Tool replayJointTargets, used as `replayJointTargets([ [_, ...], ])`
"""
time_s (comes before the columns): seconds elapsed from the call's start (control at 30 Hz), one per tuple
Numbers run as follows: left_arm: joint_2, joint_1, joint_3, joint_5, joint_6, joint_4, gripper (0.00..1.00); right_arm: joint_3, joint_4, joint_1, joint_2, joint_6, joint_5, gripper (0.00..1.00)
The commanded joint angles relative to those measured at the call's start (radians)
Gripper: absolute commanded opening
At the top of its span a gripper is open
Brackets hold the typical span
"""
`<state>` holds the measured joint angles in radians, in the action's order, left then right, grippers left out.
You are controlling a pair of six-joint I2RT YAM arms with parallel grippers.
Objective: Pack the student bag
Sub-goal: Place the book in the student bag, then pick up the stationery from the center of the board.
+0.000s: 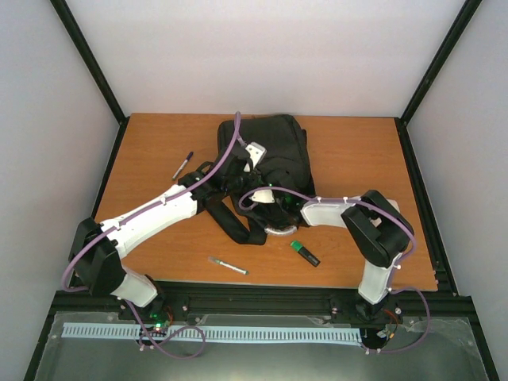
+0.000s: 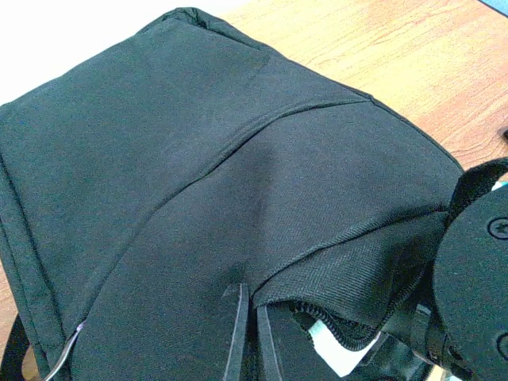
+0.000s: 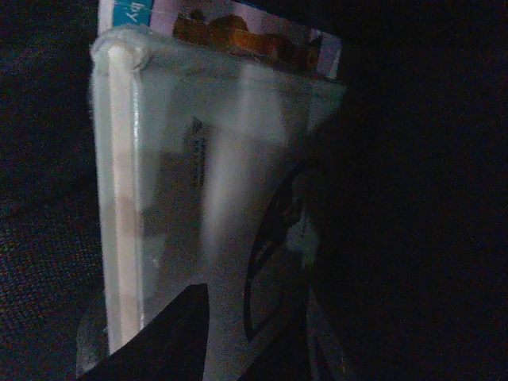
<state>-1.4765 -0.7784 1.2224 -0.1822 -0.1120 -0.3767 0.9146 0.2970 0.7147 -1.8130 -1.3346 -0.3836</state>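
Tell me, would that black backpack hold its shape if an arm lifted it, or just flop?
The backpack would probably flop: in the left wrist view its fabric creases and sags into soft folds. Its shoulder straps lie sprawled loose, so they would likely dangle and drag. Pushed, it might bunch up rather than slide cleanly.

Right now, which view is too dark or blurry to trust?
Right wrist: mostly black, only a pale wrapped packet lit, blurred, with a glare streak. Left wrist: even light, student bag weave sharp. Top external: bright, sharp, soft shadows on the table.
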Motion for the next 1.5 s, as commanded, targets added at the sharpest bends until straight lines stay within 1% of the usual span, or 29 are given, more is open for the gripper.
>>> replayJointTargets([
  [0.0, 0.026, 0.002, 0.070, 0.011, 0.014, 0.020, 0.01, -0.005, -0.071, 0.000, 0.086, 0.061, 0.030, 0.35],
  [0.13, -0.001, 0.002, 0.090, 0.005, 0.011, 0.002, 0.01, -0.006, -0.325, 0.009, 0.229, 0.192, 0.150, 0.43],
  [0.23, -0.023, 0.004, 0.105, 0.003, 0.002, -0.009, 0.01, -0.005, -0.581, 0.009, 0.341, 0.270, 0.323, 0.52],
  [0.3, -0.035, 0.006, 0.109, 0.007, -0.008, -0.012, 0.01, -0.019, -0.722, 0.009, 0.409, 0.312, 0.437, 0.55],
  [0.37, -0.043, 0.007, 0.108, 0.022, -0.017, -0.013, 0.01, -0.065, -0.783, 0.009, 0.478, 0.351, 0.494, 0.56],
  [0.6, -0.071, 0.007, 0.086, 0.057, -0.037, -0.001, 0.01, -0.173, -0.926, -0.005, 0.653, 0.467, 0.492, 0.61],
  [0.67, -0.083, 0.007, 0.079, 0.075, -0.045, 0.002, 0.01, -0.185, -0.953, -0.027, 0.693, 0.515, 0.499, 0.61],
  [0.73, -0.097, 0.008, 0.074, 0.097, -0.051, 0.005, 0.01, -0.173, -0.998, -0.078, 0.727, 0.555, 0.538, 0.61],
  [0.83, -0.111, 0.008, 0.059, 0.112, -0.060, 0.016, 0.01, -0.152, -1.046, -0.175, 0.772, 0.596, 0.546, 0.60],
  [0.93, -0.115, 0.008, 0.028, 0.128, -0.077, 0.032, 0.01, -0.123, -1.094, -0.322, 0.792, 0.606, 0.550, 0.60],
  [1.17, -0.117, 0.007, -0.072, 0.182, -0.190, 0.108, 0.02, -0.109, -1.160, -0.674, 0.763, 0.645, 0.476, 0.57],
  [1.3, -0.116, 0.007, -0.109, 0.157, -0.227, 0.123, 0.02, -0.134, -1.172, -0.858, 0.749, 0.692, 0.441, 0.59],
  [1.47, -0.117, 0.007, -0.132, 0.174, -0.234, 0.139, 0.02, -0.118, -1.210, -1.075, 0.708, 0.668, 0.500, 0.60],
])
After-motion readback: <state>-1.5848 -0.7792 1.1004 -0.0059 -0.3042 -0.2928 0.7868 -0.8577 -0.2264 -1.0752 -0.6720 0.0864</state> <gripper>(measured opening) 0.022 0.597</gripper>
